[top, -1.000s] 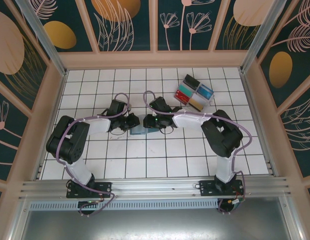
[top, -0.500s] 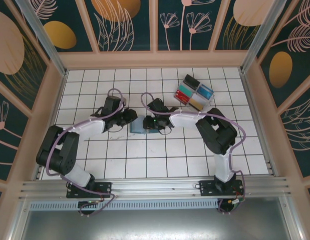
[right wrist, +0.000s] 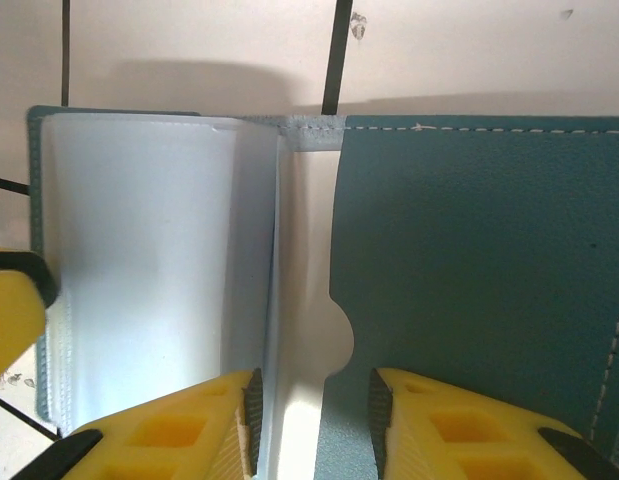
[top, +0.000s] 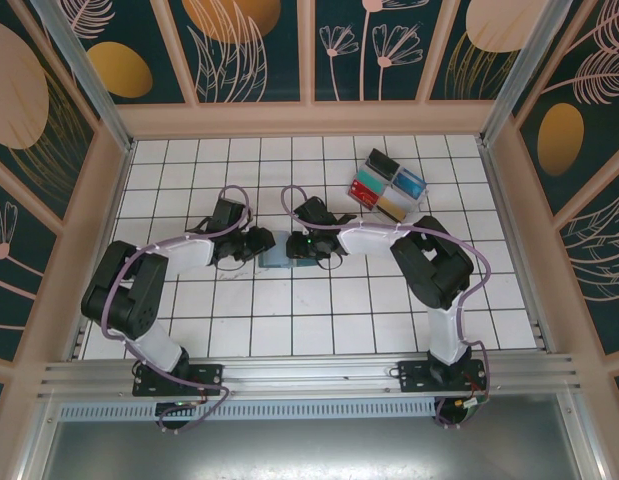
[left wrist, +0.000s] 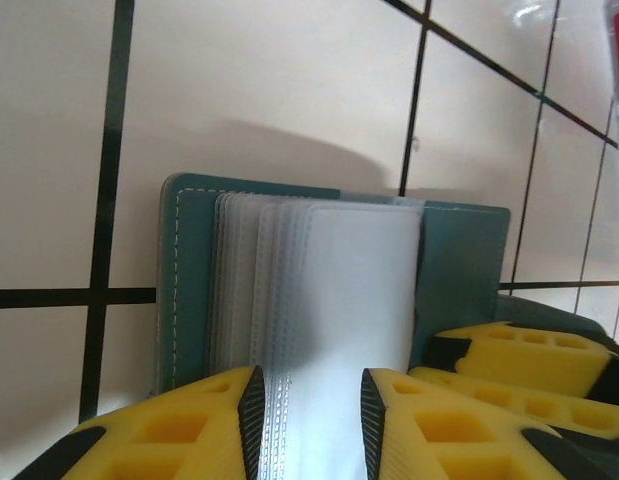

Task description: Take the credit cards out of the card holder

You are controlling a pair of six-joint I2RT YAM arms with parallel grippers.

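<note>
While both arms lean in over the white-tiled worktop [top: 189,310], the card holder [top: 277,252] lies opened out flat on the tiles right between them, around the middle of the grid. It's a slim teal wallet, grained like leather, with a line of pale stitching running along its edge.

On the left wrist camera a fanned stack of clear sleeves [left wrist: 319,290] fills its inside, frosted and ribbed along their edges. They run straight down toward the yellow fingers of the left gripper [left wrist: 311,415]. Those jaws stand apart, a plain gap between them, the sleeves passing underneath.

Over to the right wrist camera: the right gripper [right wrist: 314,420] sits over the fold, its jaws apart too, with the sleeves on one side and a teal pocket [right wrist: 469,290] on the other. That pocket has a rounded thumb notch cut in its edge, and something pale shows behind the notch. Card or lining, I cannot tell.

Up toward the far right, well apart from the wallet, sits a clear tray [top: 389,185] with coloured compartments.
</note>
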